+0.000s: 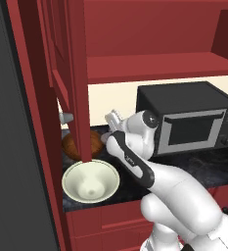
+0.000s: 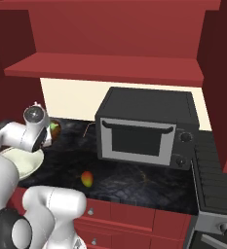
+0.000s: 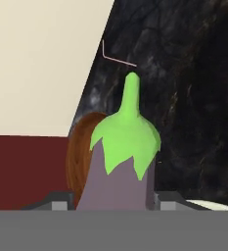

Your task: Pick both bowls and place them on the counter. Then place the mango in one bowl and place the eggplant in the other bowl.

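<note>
In the hand view my gripper (image 3: pixel 116 200) is shut on the eggplant (image 3: pixel 120 166), a pale purple body with a green cap and stem pointing away from the hand. The dark brown wooden bowl (image 3: pixel 79 157) lies right behind it on the black counter (image 3: pixel 184 98). From the left base view that brown bowl (image 1: pixel 76 144) sits at the counter's back left, half hidden by a red cabinet post. The cream bowl (image 1: pixel 90 180) stands in front of it near the counter edge, with nothing in it. The mango (image 2: pixel 87 179) lies loose on the counter (image 2: pixel 134 180), right of the cream bowl (image 2: pixel 25 163).
A black microwave (image 1: pixel 189 122) stands on the counter to the right of the arm. A red cabinet post (image 1: pixel 79 78) rises just left of the hand. A red shelf (image 2: pixel 105 65) runs overhead. A stove edge (image 2: pixel 215 165) borders the counter on the far right.
</note>
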Available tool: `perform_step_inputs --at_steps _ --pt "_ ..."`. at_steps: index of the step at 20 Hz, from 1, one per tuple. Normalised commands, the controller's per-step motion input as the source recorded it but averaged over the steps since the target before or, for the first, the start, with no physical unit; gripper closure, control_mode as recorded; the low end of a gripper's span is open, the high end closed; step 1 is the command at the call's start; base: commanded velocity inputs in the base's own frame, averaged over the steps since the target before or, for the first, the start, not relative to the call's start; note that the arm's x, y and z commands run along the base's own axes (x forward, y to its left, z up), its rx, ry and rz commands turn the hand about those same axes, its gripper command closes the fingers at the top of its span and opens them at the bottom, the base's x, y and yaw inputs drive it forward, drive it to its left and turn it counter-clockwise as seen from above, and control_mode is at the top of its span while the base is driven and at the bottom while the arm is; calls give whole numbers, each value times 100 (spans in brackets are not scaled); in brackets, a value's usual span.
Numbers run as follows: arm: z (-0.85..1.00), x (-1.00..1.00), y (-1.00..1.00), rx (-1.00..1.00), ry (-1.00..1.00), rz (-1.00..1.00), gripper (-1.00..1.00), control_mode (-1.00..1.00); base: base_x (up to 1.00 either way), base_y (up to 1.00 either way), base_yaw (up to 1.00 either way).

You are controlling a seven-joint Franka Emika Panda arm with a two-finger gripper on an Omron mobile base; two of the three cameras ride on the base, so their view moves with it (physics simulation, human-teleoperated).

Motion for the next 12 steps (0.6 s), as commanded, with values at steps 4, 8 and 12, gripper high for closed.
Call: perform_step_inputs --at_steps 4,8,12 --pt "12 26 41 0 -1 0 100 -100 0 0 0" --pt "0 31 36 0 0 0 100 -100 0 0 0" --pt "-5 12 28 0 0 2 100 -100 0 0 0"
